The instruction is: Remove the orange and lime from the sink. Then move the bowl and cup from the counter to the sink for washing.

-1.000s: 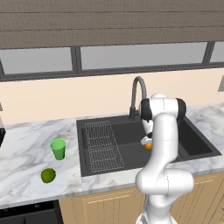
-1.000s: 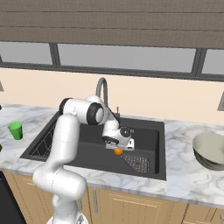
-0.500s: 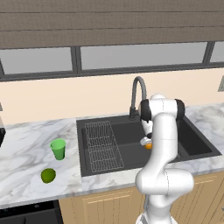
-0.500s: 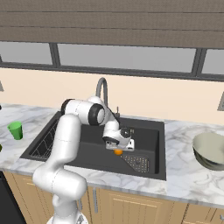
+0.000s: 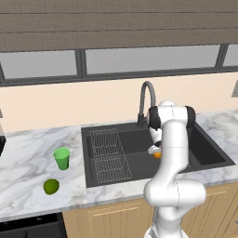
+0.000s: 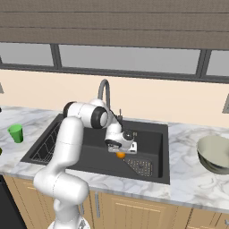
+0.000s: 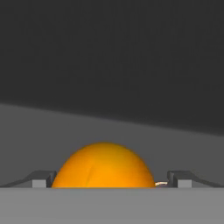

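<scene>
The orange (image 7: 104, 166) lies on the floor of the dark sink (image 5: 135, 160) and sits between the two fingertips (image 7: 41, 180) of my gripper (image 7: 107, 179), which is open with a gap on only one side of the fruit. My gripper (image 6: 120, 153) reaches down into the basin, with the orange (image 6: 120, 155) just below it. From the left, my gripper (image 5: 157, 153) and the orange (image 5: 158, 155) peek out beside the arm. The lime (image 5: 51, 186) rests on the white counter (image 5: 28, 186) left of the sink, with the green cup (image 5: 61, 158) behind it. The bowl (image 6: 215, 154) stands on the counter at the right.
A wire rack (image 5: 108, 155) fills the sink's left part, and a drain (image 6: 141, 166) lies right of the orange. The curved faucet (image 5: 146, 100) rises behind the basin, close to the arm. The cup (image 6: 16, 133) also stands far left.
</scene>
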{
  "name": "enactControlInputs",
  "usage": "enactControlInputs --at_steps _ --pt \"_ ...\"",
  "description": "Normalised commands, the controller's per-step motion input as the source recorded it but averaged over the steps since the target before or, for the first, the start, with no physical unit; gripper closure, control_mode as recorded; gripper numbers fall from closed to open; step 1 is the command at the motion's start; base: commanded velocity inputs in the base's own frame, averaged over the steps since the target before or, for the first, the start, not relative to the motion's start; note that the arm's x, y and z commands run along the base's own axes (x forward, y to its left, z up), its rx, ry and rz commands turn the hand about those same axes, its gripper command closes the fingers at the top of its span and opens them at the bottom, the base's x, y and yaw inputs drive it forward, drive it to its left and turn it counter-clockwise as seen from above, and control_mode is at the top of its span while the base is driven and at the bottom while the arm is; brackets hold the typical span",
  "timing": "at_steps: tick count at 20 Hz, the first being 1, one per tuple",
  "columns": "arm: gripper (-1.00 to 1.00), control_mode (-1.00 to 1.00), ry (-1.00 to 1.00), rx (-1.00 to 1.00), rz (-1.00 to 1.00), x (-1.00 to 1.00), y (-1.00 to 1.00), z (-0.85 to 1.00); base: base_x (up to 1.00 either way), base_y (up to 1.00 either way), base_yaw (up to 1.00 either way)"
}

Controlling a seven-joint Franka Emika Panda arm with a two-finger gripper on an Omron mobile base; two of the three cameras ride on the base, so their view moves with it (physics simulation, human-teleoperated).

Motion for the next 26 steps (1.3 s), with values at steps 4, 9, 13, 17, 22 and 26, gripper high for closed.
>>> enactControlInputs --at_steps 4,9,13,17,22,26 --pt "-1.0 -1.0 0.0 0.0 0.0 0.02 0.01 -0.09 0.0 0.0 0.0" --pt "1.0 -1.0 0.03 0.0 -0.02 -0.03 0.0 -0.08 0.0 0.0 0.0" --pt "1.0 -1.0 0.08 0.0 -0.04 -0.07 0.0 -0.07 0.0 0.0 0.0" --pt "1.0 -1.0 0.06 0.0 -0.03 -0.06 0.0 -0.07 0.0 0.0 0.0" --pt "1.0 -1.0 0.01 0.0 -0.03 -0.1 0.0 -0.06 0.0 0.0 0.0" --pt "1.0 -1.0 -0.02 0.0 -0.02 -0.17 0.0 -0.01 0.0 0.0 0.0"
